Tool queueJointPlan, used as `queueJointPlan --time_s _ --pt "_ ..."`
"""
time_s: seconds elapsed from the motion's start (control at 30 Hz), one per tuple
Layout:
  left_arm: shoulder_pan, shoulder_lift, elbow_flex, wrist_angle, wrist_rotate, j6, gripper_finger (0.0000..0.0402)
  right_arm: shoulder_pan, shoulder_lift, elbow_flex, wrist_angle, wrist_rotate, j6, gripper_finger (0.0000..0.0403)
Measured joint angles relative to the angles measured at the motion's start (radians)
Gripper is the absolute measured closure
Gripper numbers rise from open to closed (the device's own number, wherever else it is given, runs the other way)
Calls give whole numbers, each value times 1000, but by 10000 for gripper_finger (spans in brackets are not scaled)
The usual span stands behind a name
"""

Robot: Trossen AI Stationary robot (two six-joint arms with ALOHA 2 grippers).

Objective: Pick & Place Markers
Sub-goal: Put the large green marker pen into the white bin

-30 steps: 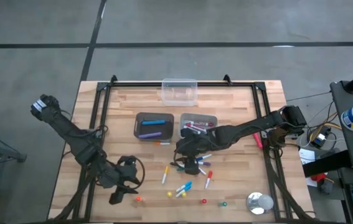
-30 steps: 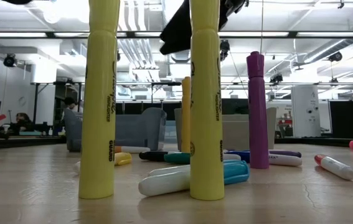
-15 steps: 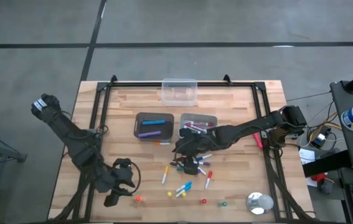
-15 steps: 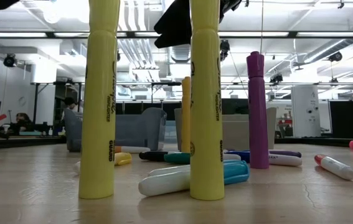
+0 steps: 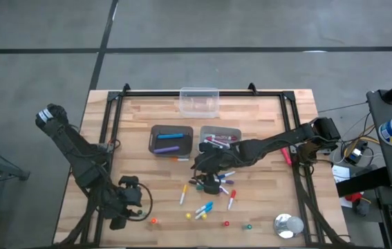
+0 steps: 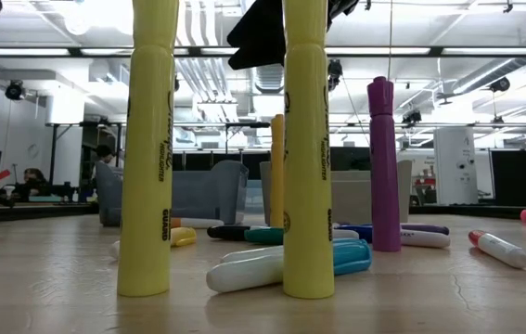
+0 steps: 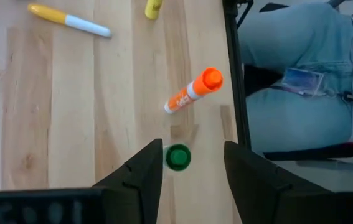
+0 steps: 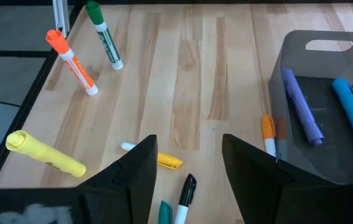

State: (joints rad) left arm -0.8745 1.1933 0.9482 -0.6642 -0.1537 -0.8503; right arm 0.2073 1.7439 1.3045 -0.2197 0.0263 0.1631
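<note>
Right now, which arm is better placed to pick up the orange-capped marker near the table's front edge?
The left arm. Its open pincer hangs just short of the orange-capped marker, with a green cap between the fingers. The right pincer is over the central pile, farther away.

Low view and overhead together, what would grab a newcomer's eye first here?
In the low view, two tall yellow highlighters stand upright right before the lens. From above, loose markers scatter across the table's middle, with the right gripper open over them. The left gripper is open near the front-left edge.

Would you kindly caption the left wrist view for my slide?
Open left tool poised over a standing green marker, orange marker beyond.
</note>
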Motion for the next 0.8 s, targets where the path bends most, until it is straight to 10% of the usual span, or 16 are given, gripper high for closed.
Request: queueJointPlan --time_s 0.8 --pt "-15 3 -103 100 3 -95 239 0 0 0 2 2 0 227"
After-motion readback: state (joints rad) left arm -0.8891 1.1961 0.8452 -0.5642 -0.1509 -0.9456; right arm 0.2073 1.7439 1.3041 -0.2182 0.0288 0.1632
